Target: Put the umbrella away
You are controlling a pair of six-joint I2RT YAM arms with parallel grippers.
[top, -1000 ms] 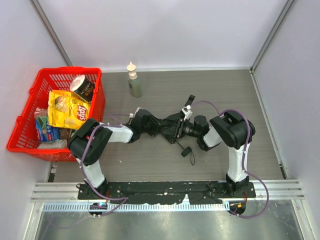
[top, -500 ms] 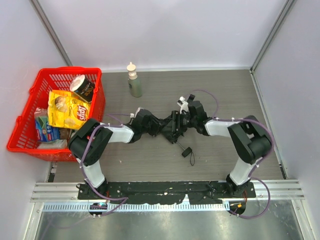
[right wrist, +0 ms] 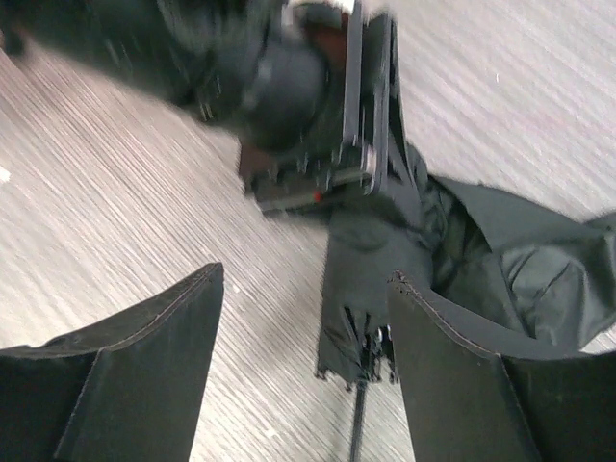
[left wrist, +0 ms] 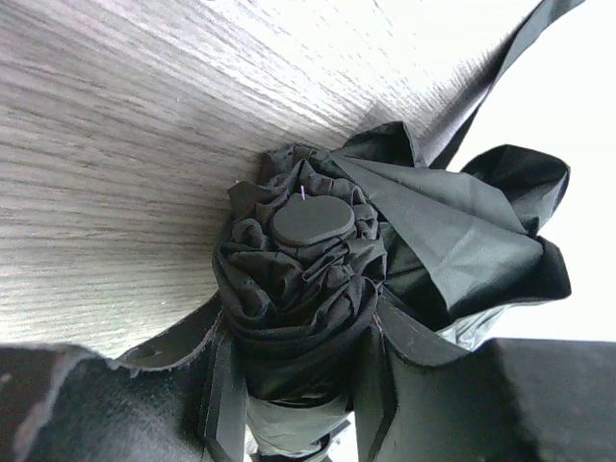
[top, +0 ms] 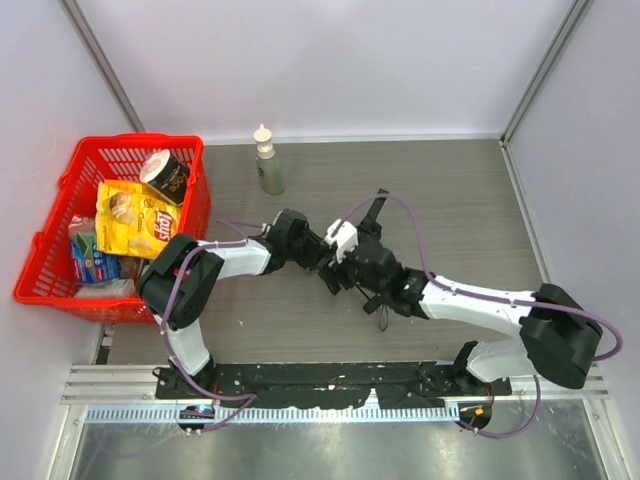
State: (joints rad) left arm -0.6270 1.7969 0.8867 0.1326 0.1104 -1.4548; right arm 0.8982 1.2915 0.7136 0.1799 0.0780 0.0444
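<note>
Clamping the umbrella (left wrist: 308,279) in my left gripper (left wrist: 298,404); right gripper (right wrist: 303,375) gapes empty beside it, so on 1 grip fabric could unfurl.

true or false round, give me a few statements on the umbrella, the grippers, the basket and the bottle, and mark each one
1. The left gripper grips the umbrella. True.
2. The right gripper is clamped on the umbrella. False: its jaws stand apart with only table between them.
3. The umbrella lies in the basket. False: it is outside the basket, mid-table, in the left gripper.
4. A bottle stands upright near the back wall. True.
5. The basket is empty. False: it holds a yellow bag and other packs.
</note>
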